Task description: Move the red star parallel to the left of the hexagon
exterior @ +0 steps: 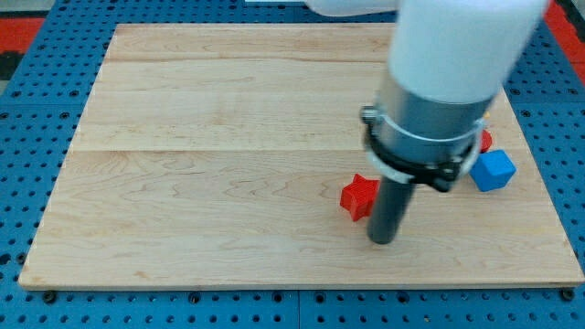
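A red star (pixel 358 196) lies on the wooden board (pixel 228 183) at the lower right of the middle. My tip (pixel 383 240) rests on the board just to the right of and below the star, close to it or touching it. A blue block (pixel 493 170), cube-like, lies further to the right. A small piece of a red block (pixel 485 140) shows just above the blue one; the arm hides most of it, so its shape cannot be made out.
The arm's white and grey body (pixel 439 82) covers the board's upper right. A blue pegboard (pixel 37 110) surrounds the board on all sides.
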`<action>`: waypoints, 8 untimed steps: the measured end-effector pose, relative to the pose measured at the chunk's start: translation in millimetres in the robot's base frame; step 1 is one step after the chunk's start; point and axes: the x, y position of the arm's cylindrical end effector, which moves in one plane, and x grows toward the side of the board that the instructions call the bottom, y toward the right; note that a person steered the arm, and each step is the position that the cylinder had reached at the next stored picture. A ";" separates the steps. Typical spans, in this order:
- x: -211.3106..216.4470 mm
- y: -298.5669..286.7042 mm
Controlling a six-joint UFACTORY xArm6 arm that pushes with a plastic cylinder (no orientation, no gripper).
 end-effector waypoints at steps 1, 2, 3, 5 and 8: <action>-0.8 -9.1; -8.7 -9.1; -36.0 -9.1; -53.2 -7.2; -84.5 -3.6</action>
